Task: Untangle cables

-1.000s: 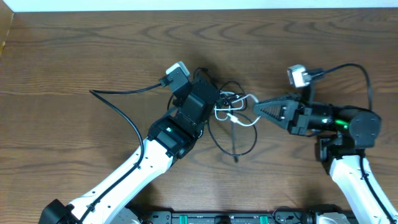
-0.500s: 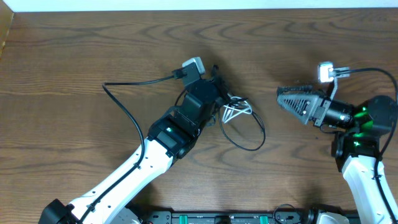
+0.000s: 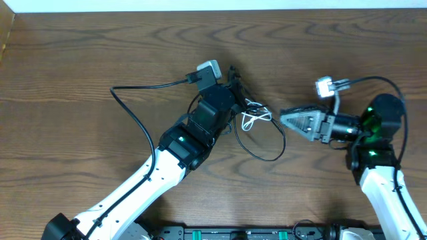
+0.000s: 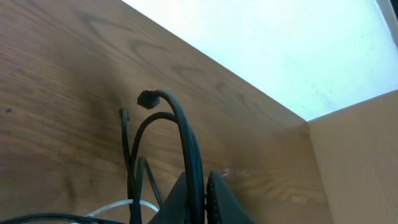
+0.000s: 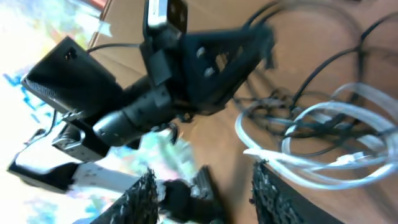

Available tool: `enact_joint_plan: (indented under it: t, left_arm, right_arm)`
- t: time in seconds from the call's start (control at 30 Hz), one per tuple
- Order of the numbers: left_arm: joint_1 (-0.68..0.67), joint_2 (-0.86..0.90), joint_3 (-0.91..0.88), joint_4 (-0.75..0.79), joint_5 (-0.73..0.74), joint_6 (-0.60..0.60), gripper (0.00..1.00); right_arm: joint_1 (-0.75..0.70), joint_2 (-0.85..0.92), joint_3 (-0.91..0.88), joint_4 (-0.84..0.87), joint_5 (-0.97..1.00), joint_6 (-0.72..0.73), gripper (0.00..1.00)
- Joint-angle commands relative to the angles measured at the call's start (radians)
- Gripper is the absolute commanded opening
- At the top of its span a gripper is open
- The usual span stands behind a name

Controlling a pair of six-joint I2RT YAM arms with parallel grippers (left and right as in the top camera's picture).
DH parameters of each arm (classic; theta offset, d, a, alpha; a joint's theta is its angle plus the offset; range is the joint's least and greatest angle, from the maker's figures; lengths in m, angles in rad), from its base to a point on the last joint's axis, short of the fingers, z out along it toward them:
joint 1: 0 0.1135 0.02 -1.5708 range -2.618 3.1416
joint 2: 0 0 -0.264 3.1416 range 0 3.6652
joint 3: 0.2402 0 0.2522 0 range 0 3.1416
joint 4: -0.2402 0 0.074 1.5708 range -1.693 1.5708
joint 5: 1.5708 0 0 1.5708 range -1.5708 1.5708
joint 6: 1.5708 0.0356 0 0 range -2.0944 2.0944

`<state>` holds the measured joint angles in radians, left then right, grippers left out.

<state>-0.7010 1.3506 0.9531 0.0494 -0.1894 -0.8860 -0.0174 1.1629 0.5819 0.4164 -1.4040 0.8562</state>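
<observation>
The cables (image 3: 257,127) hang tangled over mid table: a white one (image 3: 252,119) in small loops, and black ones with a wide loop (image 3: 267,150) toward the front. My left gripper (image 3: 235,79) is at the far side of the tangle. In the left wrist view it (image 4: 202,183) is shut on a black cable (image 4: 186,140), which arches up to a plug end (image 4: 146,98). My right gripper (image 3: 282,118) points at the tangle from the right. Its jaws (image 5: 204,175) stand apart with nothing between them, and the white cable (image 5: 323,158) lies just past the right finger (image 5: 270,193).
A thick black wire (image 3: 137,93) runs from the left wrist camera (image 3: 208,69) out to the left and back over the left arm (image 3: 180,143). The table's far edge (image 3: 213,10) meets a white surface, and a cardboard wall (image 4: 354,155) stands nearby.
My right gripper opened, drew back to the right, then came in again toward the tangle. The left gripper shifted a little up and right with its black cable, and the tangle followed.
</observation>
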Motion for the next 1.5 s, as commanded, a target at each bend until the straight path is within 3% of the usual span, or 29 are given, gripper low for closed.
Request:
enact_joint_plan:
  t: [0.0,0.1,0.13,0.3,0.57,0.9,1.13,1.33,1.47]
  left_arm:
    - [0.004,-0.004,0.011,0.005,-0.031,0.01,0.08]
    - [0.004,-0.004,0.011,0.005,0.013,0.063,0.08]
    - [0.004,-0.004,0.011,0.005,0.051,0.108,0.08]
    - [0.004,-0.004,0.011,0.005,0.1,0.123,0.08]
    - [0.004,-0.004,0.011,0.005,0.1,0.123,0.08]
    - [0.004,-0.004,0.011,0.005,0.1,0.12,0.08]
    - [0.004,-0.004,0.011,0.005,0.1,0.1,0.08]
    - [0.004,-0.004,0.011,0.004,0.092,0.1,0.08]
    - [0.004,-0.004,0.011,-0.002,0.089,0.101,0.08]
  right_arm:
    - [0.094,-0.005,0.005,0.019,0.042,0.039,0.52]
    - [0.162,-0.005,0.005,0.054,0.101,-0.075,0.59]
    - [0.193,-0.005,0.005,0.051,0.137,-0.177,0.59]
    - [0.26,-0.003,0.005,0.033,0.209,-0.35,0.52]
    - [0.269,-0.003,0.005,-0.285,0.43,-0.53,0.43]
    - [0.269,-0.003,0.005,-0.356,0.469,-0.547,0.4]
    - [0.26,-0.003,0.005,-0.631,0.991,-0.361,0.38]
    - [0.228,-0.01,0.005,-0.659,0.956,-0.355,0.41]
    - [0.194,-0.05,0.006,-0.647,0.709,-0.358,0.5]
